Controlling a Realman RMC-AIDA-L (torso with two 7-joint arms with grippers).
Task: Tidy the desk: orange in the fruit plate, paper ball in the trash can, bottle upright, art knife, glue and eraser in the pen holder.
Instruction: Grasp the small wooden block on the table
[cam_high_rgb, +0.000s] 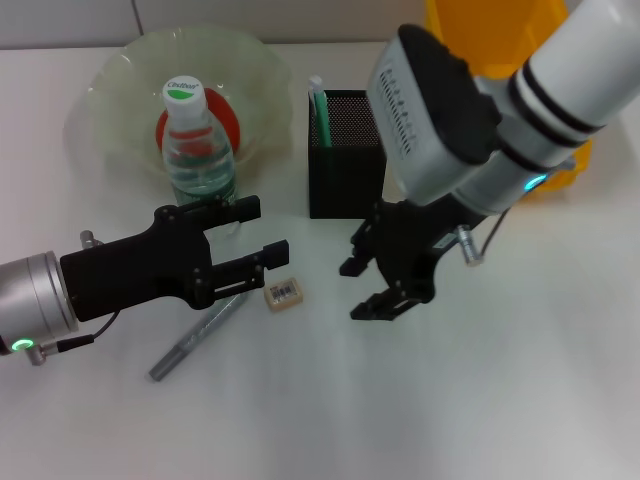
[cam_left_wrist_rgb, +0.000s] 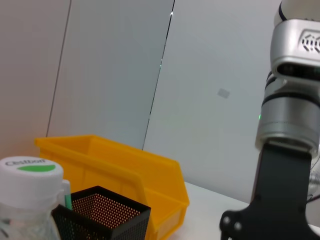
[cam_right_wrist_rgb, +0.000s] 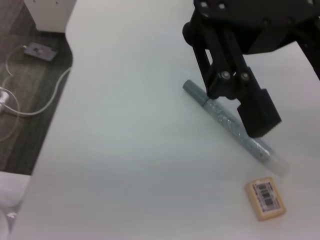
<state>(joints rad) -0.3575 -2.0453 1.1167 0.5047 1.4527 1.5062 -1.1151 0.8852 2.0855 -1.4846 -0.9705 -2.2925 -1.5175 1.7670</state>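
The bottle (cam_high_rgb: 198, 140) stands upright in front of the pale green fruit plate (cam_high_rgb: 110, 80), with the orange (cam_high_rgb: 228, 115) in the plate behind it. A green-and-white glue stick (cam_high_rgb: 318, 105) stands in the black mesh pen holder (cam_high_rgb: 345, 160). The tan eraser (cam_high_rgb: 284, 293) and the grey pen-shaped art knife (cam_high_rgb: 200, 335) lie on the table. My left gripper (cam_high_rgb: 272, 230) is open and empty, just above the knife and left of the eraser. My right gripper (cam_high_rgb: 356, 290) is open and empty, right of the eraser. No paper ball is in view.
A yellow bin (cam_high_rgb: 500, 40) stands behind and to the right of the pen holder. The right wrist view shows the knife (cam_right_wrist_rgb: 230, 122), the eraser (cam_right_wrist_rgb: 265, 198), the left gripper above them, and the table edge (cam_right_wrist_rgb: 52, 115) with cables on the floor beyond.
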